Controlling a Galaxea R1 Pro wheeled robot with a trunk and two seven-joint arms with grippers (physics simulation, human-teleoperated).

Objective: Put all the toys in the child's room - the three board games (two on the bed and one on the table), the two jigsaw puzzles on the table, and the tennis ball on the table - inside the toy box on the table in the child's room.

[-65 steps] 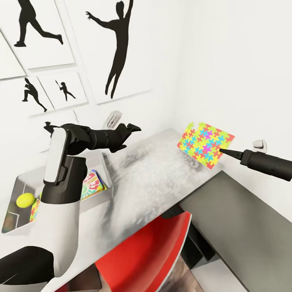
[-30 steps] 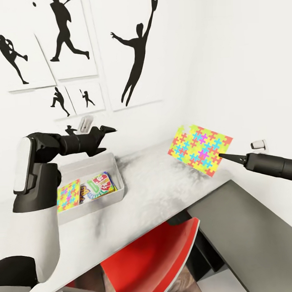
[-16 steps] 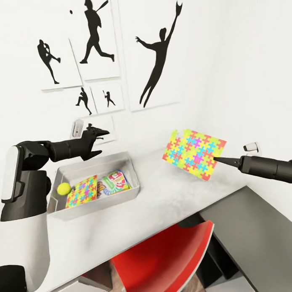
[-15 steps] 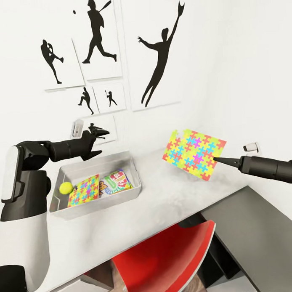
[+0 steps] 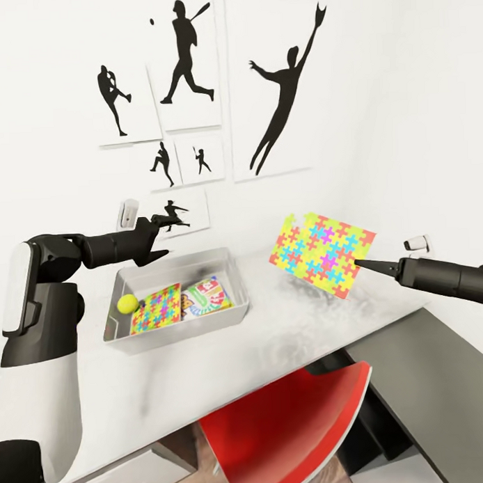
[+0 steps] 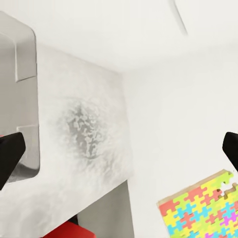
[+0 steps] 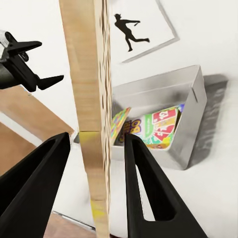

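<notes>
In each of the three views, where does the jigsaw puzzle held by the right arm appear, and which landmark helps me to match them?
Head view: the held jigsaw puzzle hangs above the table's right part, pinched by the right tool.
Left wrist view: its colourful face sits in the lower right corner.
Right wrist view: seen edge-on, a tall brown slab between the tool's fingers.
Shared landmark: the grey toy box.

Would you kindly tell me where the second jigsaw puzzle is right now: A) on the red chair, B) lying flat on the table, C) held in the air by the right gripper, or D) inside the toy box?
C: the right gripper is shut on the jigsaw puzzle, holding it up above the table, away from the toy box.
</notes>
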